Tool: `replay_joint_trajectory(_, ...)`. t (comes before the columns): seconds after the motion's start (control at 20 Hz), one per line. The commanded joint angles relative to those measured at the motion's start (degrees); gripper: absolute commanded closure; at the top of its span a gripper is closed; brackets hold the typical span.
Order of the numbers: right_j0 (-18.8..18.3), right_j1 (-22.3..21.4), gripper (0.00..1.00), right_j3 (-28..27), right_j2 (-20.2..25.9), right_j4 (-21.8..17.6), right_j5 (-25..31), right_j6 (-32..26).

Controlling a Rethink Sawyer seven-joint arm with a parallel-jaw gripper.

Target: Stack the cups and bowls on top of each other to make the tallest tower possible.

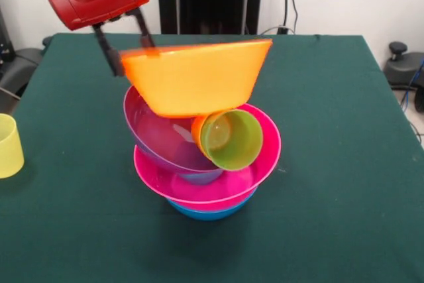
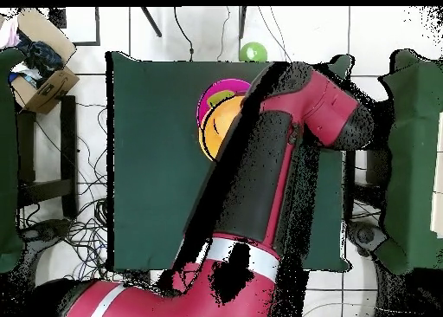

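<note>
The tower stands mid-table in the front view: a blue bowl (image 1: 211,211) at the bottom, a pink bowl (image 1: 260,164) in it, and a purple bowl (image 1: 156,134) tilted inside the pink one. A green cup (image 1: 232,139) nested in an orange cup (image 1: 198,134) lies on its side in the pink bowl. An orange bowl (image 1: 195,77) sits tilted on top. My gripper (image 1: 129,50) is shut on its left rim, one finger outside the wall and one inside. In the overhead view the arm hides most of the pile; only parts of the pink bowl (image 2: 210,95), orange bowl (image 2: 216,130) and green cup show.
A pale yellow cup (image 1: 8,145) stands upright at the left edge of the green table (image 1: 331,130). A lime green round thing (image 2: 253,51) lies just past the table's edge far from the robot. A cardboard box (image 2: 41,78) sits on the floor.
</note>
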Motion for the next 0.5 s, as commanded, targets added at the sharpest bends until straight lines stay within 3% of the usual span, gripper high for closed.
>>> replay_joint_trajectory(0.05, -0.2, -0.5, 0.0, 5.0, 7.4, 3.1, -1.8, -7.4)
replay_joint_trajectory(0.5, -0.2, -1.1, 0.0, 4.9, 7.4, 2.4, -2.7, -6.6)
